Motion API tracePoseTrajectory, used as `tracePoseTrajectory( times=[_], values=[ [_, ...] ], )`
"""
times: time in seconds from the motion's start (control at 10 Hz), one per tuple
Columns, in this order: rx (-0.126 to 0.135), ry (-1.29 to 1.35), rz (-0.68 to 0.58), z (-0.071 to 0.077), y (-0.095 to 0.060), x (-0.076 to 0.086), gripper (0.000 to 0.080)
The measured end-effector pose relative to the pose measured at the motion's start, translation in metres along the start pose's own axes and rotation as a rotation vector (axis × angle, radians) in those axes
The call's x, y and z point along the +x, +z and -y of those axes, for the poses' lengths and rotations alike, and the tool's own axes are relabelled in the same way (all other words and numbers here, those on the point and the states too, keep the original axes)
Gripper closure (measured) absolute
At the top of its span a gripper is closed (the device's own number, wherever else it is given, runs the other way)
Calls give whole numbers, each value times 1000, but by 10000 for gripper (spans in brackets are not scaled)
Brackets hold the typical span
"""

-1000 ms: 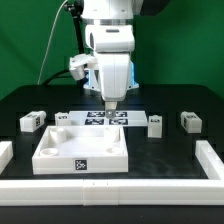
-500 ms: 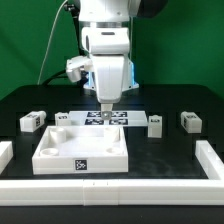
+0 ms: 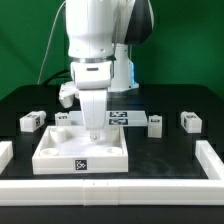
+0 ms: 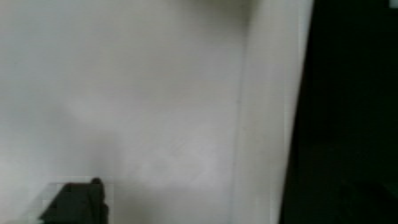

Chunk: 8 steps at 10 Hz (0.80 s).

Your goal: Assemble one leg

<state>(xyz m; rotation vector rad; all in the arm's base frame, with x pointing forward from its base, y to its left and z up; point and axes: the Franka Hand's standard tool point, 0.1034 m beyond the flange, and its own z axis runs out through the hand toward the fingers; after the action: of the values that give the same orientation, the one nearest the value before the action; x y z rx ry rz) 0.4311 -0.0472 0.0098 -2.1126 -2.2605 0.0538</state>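
One white rail [image 3: 110, 190] runs nearest you along the front of the black tabletop [image 3: 175, 145]. Just behind it the square panel [image 3: 60, 158] lies flat with a tag on its near wall. The corner sockets you can see look empty.

The gripper [image 3: 95, 134] hangs point-down over the panel's far wall. You can't tell whether it is touching or just above. The fingers read as a narrow tip in the exterior view, too small to judge. The wrist view is white blur with one dark fingertip [image 4: 75, 202] at the edge, but the fingers are spread. The panel's wall shows between them.

Farther back are four loose blocks in a row:
- The left leg [image 3: 33, 121] is on the exterior view's left, beside the panel.
- The second leg [image 3: 62, 118] is just past the panel's far-left corner, clear of the arm.
- The right leg [image 3: 155, 124] is on the exterior view's right.
- The far-right leg [image 3: 190, 120] is well apart from the panel.

Farthest is the marker board [image 3: 122, 117], flat behind the panel.

My read is that this is an early stage: no leg is picked or seated. You still have to grasp one leg, carry it to a socket and fit it.
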Motion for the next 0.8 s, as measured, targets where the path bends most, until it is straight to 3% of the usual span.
tracePoseTrajectory(
  times=[0.3,0.4,0.5,0.6,0.7,0.8],
  values=[
    [-3,12,-1,0,2,1,150],
    [-2,35,-1,-1,0,2,236],
    [0,37,-1,0,2,2,397],
    [1,38,-2,0,2,2,397],
    [2,38,-2,1,2,2,573],
    [3,38,-2,1,3,2,573]
  ],
)
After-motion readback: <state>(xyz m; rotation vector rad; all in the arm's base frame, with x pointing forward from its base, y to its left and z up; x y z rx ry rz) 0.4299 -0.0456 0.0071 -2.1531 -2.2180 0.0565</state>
